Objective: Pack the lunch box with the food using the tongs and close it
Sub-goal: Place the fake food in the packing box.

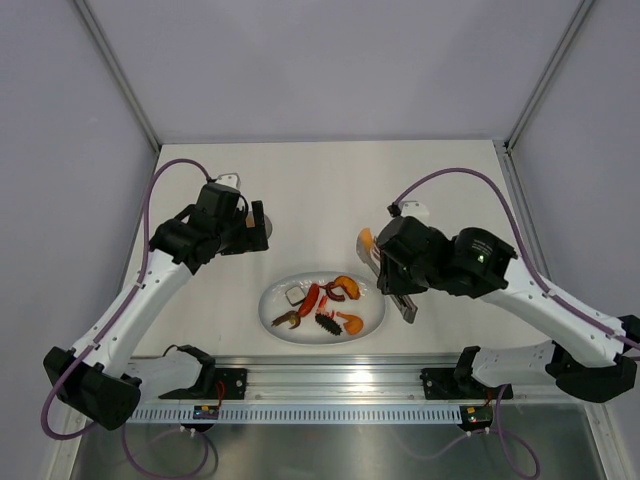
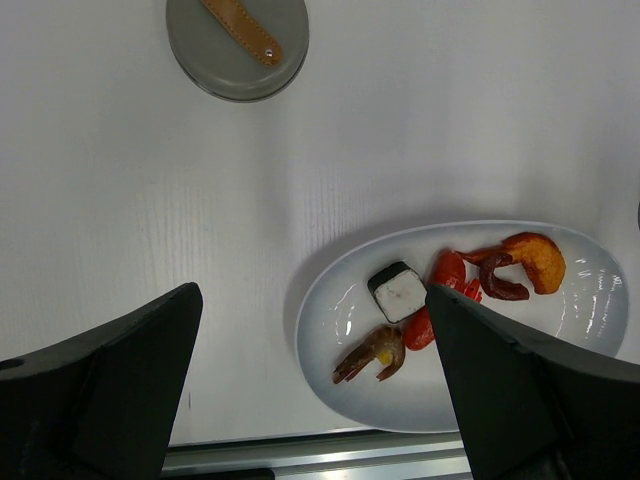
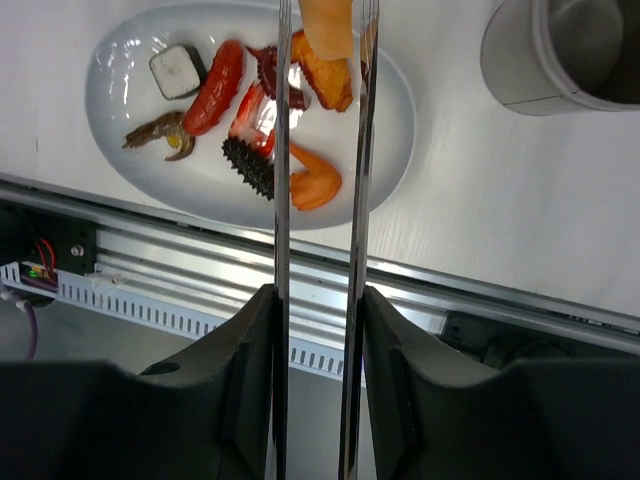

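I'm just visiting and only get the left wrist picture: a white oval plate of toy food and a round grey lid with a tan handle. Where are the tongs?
Observer: The long slim silver metal tongs are clamped in the right gripper.
Visitor: Are they holding anything?
Observer: Yes, an orange food piece is pinched between their two arms.
Visitor: And the box for that lid?
Observer: The grey upright cylindrical lunch box stands open, to the right of the white oval plate.
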